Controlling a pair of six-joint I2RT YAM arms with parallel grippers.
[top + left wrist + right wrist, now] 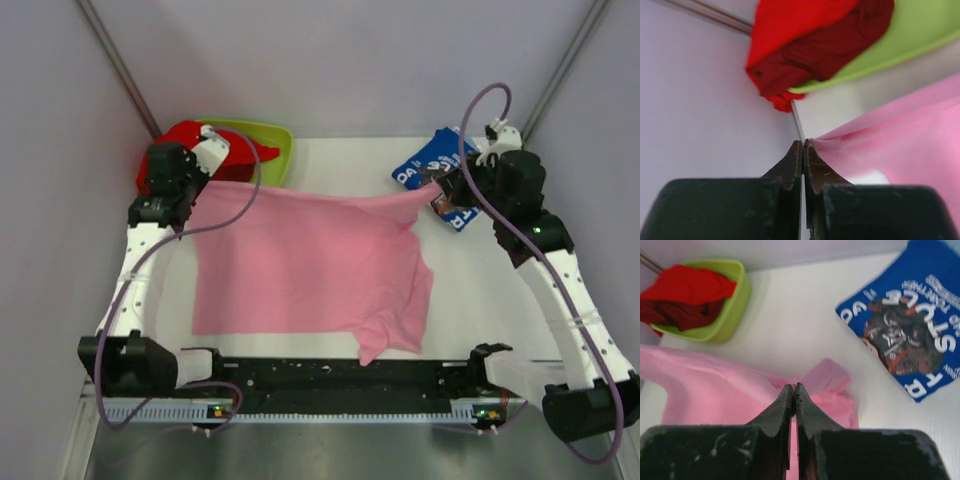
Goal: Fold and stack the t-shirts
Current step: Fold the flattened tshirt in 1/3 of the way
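Note:
The light pink t-shirt [300, 265] lies spread over the middle of the white table, its far edge pulled taut between both arms. My left gripper [197, 188] is shut on its far left corner, seen pinched in the left wrist view [804, 145]. My right gripper [437, 192] is shut on its far right corner [794, 386]. The pink cloth shows in both wrist views [900, 135] [715, 390]. The folded royal blue t-shirt [436, 172] with white lettering lies at the far right [905, 335]. The red t-shirt [190, 140] is bunched in the tray [810, 45] [687, 295].
A lime-green plastic tray [272, 150] stands at the far left corner [920, 35] [732, 310]. Pale walls close in the table on the left, back and right. The black arm rail [330, 375] runs along the near edge.

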